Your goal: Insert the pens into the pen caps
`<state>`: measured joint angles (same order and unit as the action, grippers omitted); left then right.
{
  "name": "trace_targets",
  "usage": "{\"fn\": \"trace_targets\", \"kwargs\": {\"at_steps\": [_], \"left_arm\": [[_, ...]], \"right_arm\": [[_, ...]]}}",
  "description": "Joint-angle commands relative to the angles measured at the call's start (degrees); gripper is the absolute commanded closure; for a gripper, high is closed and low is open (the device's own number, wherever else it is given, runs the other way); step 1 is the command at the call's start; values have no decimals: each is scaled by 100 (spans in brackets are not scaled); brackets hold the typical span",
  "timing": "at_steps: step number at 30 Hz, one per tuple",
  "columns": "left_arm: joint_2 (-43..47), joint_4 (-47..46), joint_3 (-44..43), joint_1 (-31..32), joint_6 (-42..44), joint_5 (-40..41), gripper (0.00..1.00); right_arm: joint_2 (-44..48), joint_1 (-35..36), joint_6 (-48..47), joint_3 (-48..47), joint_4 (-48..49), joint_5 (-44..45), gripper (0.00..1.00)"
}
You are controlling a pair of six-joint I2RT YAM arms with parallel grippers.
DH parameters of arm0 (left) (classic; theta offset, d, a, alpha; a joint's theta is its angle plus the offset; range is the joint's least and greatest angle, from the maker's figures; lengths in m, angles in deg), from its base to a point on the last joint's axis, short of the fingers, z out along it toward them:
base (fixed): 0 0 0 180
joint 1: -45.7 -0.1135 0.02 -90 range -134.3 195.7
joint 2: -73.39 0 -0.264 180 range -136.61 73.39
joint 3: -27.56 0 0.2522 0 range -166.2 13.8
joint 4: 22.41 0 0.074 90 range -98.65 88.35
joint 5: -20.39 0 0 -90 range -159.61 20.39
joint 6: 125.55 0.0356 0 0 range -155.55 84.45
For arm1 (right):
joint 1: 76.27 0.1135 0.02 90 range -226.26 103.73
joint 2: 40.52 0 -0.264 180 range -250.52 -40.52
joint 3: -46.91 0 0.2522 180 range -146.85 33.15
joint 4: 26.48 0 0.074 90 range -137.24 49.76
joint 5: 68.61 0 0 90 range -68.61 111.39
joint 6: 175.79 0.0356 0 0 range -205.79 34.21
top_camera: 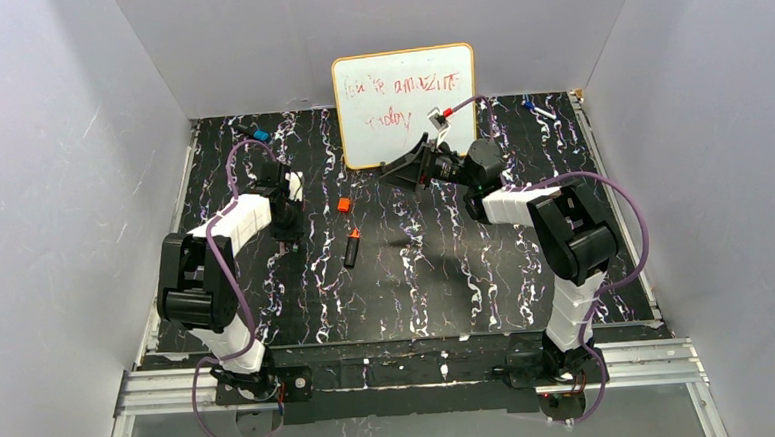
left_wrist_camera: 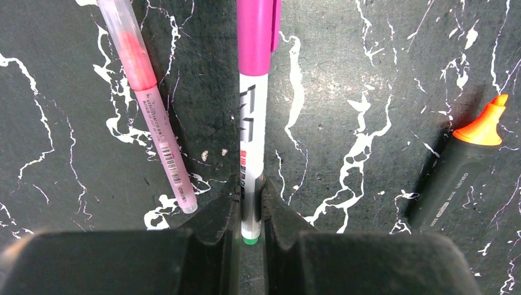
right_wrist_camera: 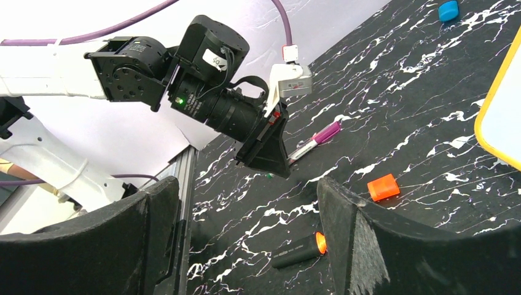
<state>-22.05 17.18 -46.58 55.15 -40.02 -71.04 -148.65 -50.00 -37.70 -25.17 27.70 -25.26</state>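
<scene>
Left jaws: pinched on the tail end of the white pen (left_wrist_camera: 252,126), which lies on the surface with a magenta cap (left_wrist_camera: 257,37) over its far end.
Right jaws: spread wide, holding nothing, raised off the surface.
Surface (top_camera: 447,285): black with white marbling.
Left arm (top_camera: 229,227): elbow high, wrist bent steeply down to the surface.
Right arm (top_camera: 523,203): reaching forward, wrist turned left toward the left arm.
Whiteboard (top_camera: 404,102): upright at the far edge.
Black marker (top_camera: 352,247): between the arms, its orange tip bare.
Pink pen (left_wrist_camera: 147,104): just left of the white pen; seen clearly only from the left wrist.
Orange cap (top_camera: 344,205): near the black marker, apart from it.
Blue cap (top_camera: 260,135): far left.
</scene>
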Motion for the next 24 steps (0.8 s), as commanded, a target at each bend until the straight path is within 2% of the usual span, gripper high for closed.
{"fn": "trace_targets", "kwargs": {"at_steps": [1,3,6,15,20,24], "left_arm": [[-85,110,87,-14,60,64,98],[-126,108,91,-14,52,64,88],[-180,98,105,-18,51,64,85],[-282,86,121,-14,86,268,66],[-84,69,52,-14,63,314,60],[518,-143,-20,63,83,-46,60]], "right_arm": [[181,-38,42,12,413,-64,10],[180,-42,52,7,421,-68,10],[176,-42,50,21,430,-72,10],[118,-39,103,13,501,-99,9],[117,-35,118,34,554,-108,9],[89,-42,129,41,575,-98,9]]}}
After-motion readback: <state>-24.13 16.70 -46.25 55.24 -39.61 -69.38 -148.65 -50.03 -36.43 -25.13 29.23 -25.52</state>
